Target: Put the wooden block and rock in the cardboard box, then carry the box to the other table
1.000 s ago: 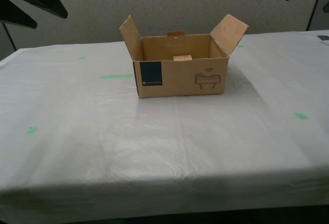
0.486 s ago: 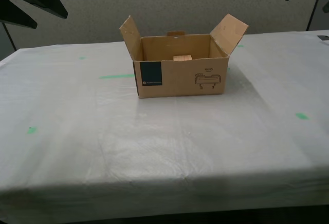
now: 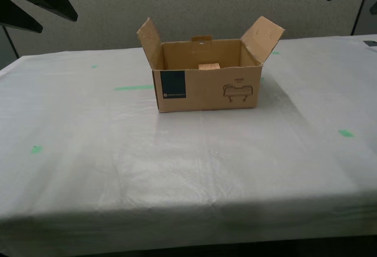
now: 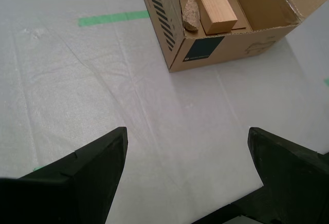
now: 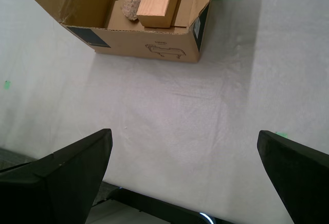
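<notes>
The cardboard box (image 3: pixel 206 83) rests on the other table (image 3: pixel 177 162) holding wooden block (image 4: pixel 213 3) and rock (image 4: pixel 191 14), so my first gripper (image 5: pixel 185 167) and second gripper (image 4: pixel 187 167) hang spread, empty

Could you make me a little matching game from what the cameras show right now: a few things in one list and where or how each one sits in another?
Things:
1. wooden block
2. rock
3. cardboard box
4. my second end effector

Places or states:
A. stands on the white cloth, flaps up
B. open, holding nothing
C. inside the box, beside the rock
D. inside the box, near a side wall

Pairs: 1-C, 2-D, 3-A, 4-B
</notes>
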